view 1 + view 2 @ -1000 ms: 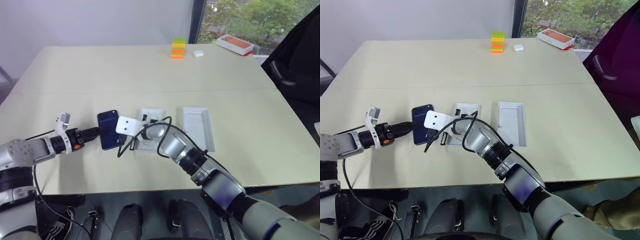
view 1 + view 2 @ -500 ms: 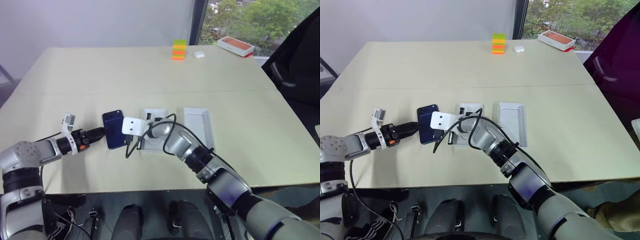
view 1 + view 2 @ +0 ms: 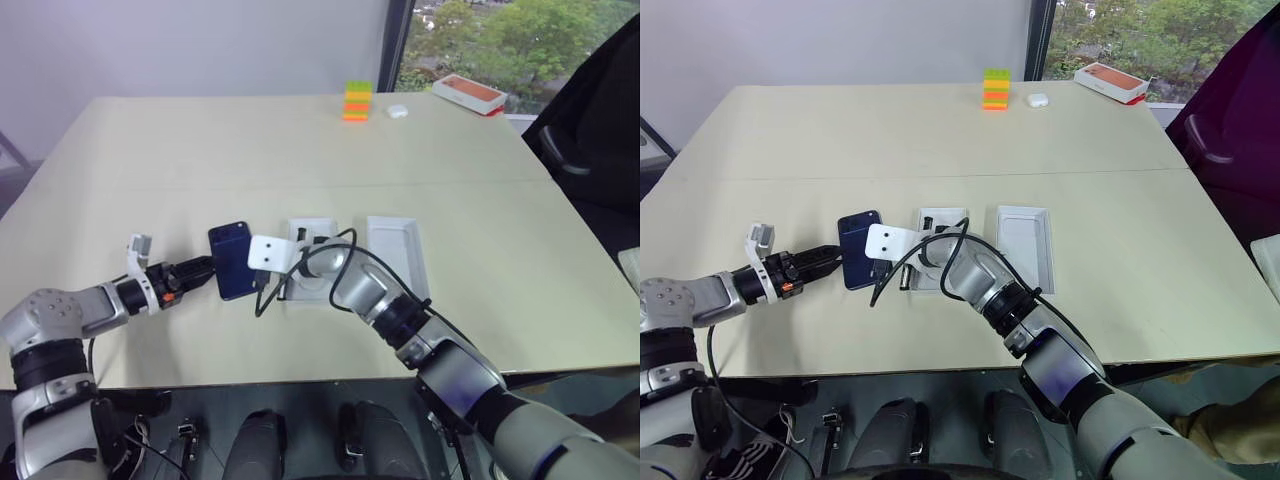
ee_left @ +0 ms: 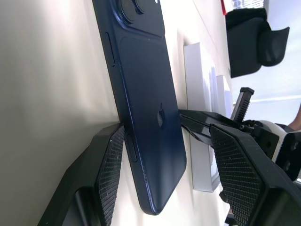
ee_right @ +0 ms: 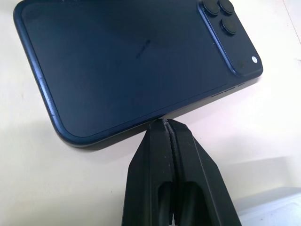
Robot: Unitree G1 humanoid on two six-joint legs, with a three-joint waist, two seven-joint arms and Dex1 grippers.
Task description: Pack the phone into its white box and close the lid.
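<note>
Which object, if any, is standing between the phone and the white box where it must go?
The right gripper does: shut, its tips rest at the phone's long edge facing the white box, so that arm lies across the short path. Nothing else visible lies between them. The left gripper is at the phone's other long edge, open.

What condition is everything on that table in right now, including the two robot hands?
phone, back up on the table, not in the box
white box, open, partly behind the right arm
lid, off, lying beside the box
left hand, open, fingers at the phone's left long edge
right hand, shut, tip at the phone's long edge
orange-topped box, closed
</note>
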